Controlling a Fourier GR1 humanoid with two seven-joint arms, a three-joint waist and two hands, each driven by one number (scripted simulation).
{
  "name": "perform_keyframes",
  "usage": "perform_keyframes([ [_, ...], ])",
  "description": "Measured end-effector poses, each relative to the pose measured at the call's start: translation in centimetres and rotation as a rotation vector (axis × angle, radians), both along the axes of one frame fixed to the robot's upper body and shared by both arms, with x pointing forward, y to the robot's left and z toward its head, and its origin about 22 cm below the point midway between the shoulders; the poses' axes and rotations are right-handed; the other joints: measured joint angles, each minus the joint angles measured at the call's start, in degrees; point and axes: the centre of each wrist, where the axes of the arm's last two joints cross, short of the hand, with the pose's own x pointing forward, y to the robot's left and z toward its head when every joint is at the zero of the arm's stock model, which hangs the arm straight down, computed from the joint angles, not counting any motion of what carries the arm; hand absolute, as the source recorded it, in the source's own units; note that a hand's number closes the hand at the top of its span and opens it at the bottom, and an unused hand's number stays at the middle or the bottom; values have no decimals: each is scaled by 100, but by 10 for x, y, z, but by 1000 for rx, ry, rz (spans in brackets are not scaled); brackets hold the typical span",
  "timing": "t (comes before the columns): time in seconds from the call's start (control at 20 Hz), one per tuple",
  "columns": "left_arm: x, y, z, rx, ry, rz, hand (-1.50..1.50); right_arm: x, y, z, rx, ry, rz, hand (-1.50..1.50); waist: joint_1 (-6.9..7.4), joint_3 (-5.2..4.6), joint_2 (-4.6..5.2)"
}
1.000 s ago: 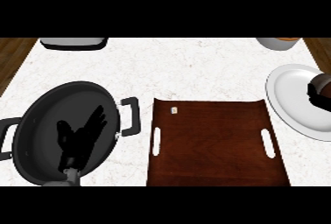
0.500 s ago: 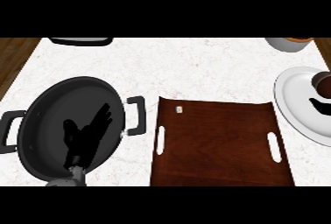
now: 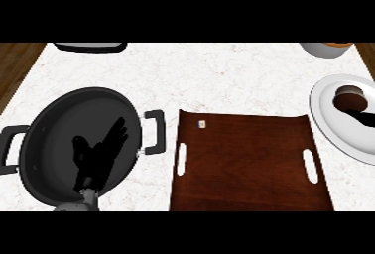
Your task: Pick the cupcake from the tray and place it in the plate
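Nearest the lower edge, the left hand (image 3: 101,158) rests with fingers straight and spread, holding nothing, over the black two-handled pan (image 3: 55,116) on the left of the white marble desk (image 3: 219,74). Just right of the pan lies the dark wooden tray (image 3: 249,163) with a slot handle at each side; its surface shows no cupcake, only a small pale tag (image 3: 201,124) near its far left corner, too small to read for any writing. Farther right, the white plate (image 3: 330,124) sits at the view's right edge, and the brown cupcake (image 3: 350,97) lies on it, so the placing looks done or all but done. The right hand (image 3: 360,118) shows only as a dark shape on the plate just beside the cupcake; I cannot tell whether its fingers are apart or closed, or whether it touches the cupcake. What seems left is for that hand to clear the plate. At the far edge stand a dark-rimmed container (image 3: 89,47) on the left and a pale cup (image 3: 328,48) on the right, neither with legible labels.
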Motion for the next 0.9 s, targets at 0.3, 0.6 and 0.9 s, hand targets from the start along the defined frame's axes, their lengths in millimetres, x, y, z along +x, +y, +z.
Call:
perform_keyframes([
  [0.3,-3,5,-1,5,3,9,0,-14,-18,2,147,-141,-26,-150,-62,-11,-16],
  [0.6,-4,6,0,-1,10,17,0,-46,-51,4,277,-154,34,-150,-120,-17,-35],
  [0.9,-7,14,-2,5,19,32,0,-90,-82,3,329,-123,169,-150,-187,-22,-65],
])
